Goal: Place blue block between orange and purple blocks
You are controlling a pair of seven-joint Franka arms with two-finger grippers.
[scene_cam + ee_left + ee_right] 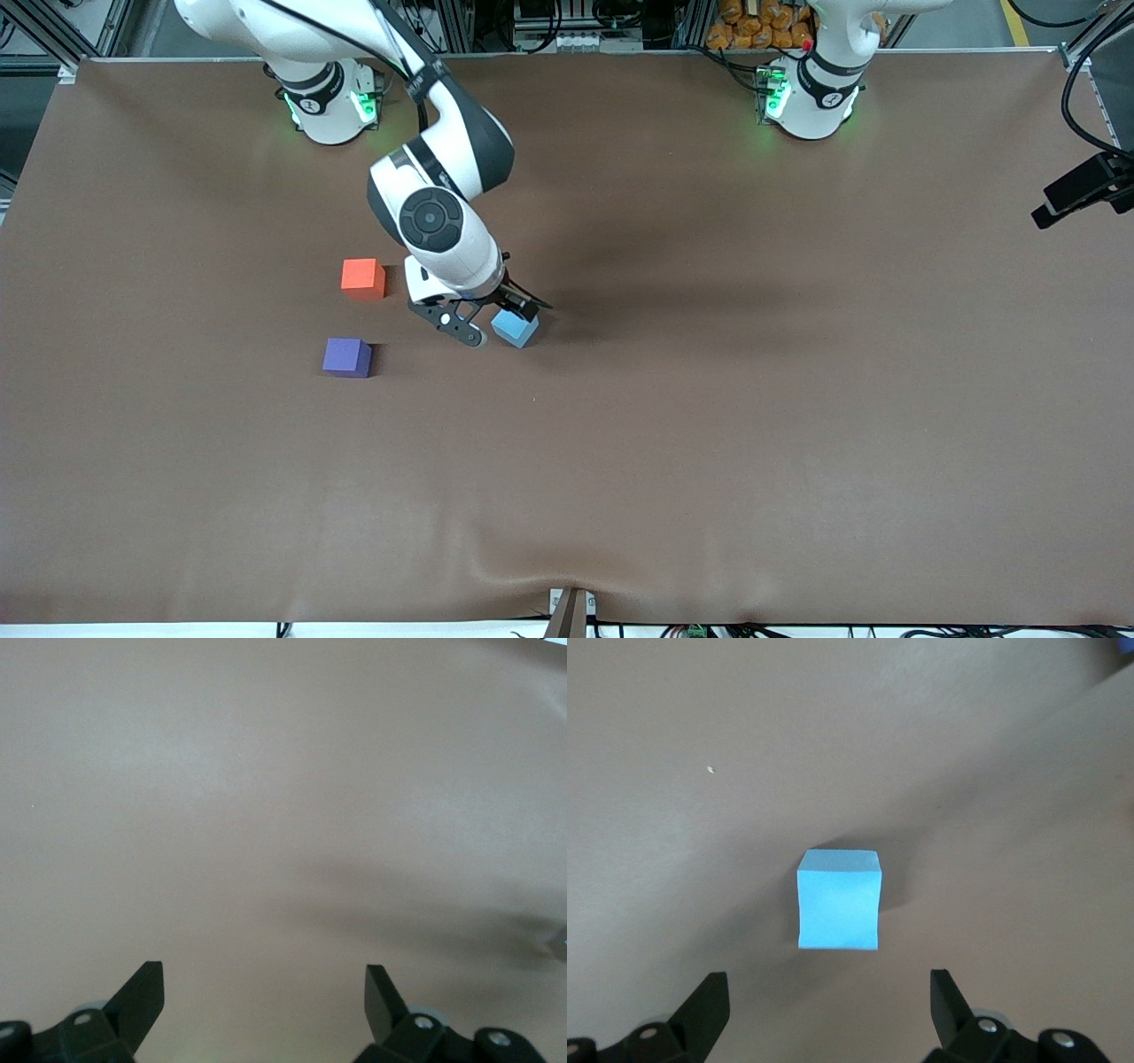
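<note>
The blue block [515,328] sits on the brown worktop [709,425], well apart from the orange block [362,277] and the purple block [346,357], toward the left arm's end from both. The orange block lies farther from the front camera than the purple one, and a bare gap shows between the 2.

The right gripper [496,322] is moving well above the blue block with its fingers spread and holding nothing. In the right wrist view the block [839,900] lies ahead of the 2 fingertips [709,1001], not yet between them.

The block looks like a light, matte cube, probably foam or painted wood, so it should lift easily and resist slipping. Its faces are plain and flat, which suggests a pinch across 2 opposite side faces, low enough to keep it from pivoting. It sits square to the finger line, so the fingers should meet flat faces and not corners without a wrist rotation.

The left gripper [264,1005] waits over bare worktop, its fingers apart and empty.
</note>
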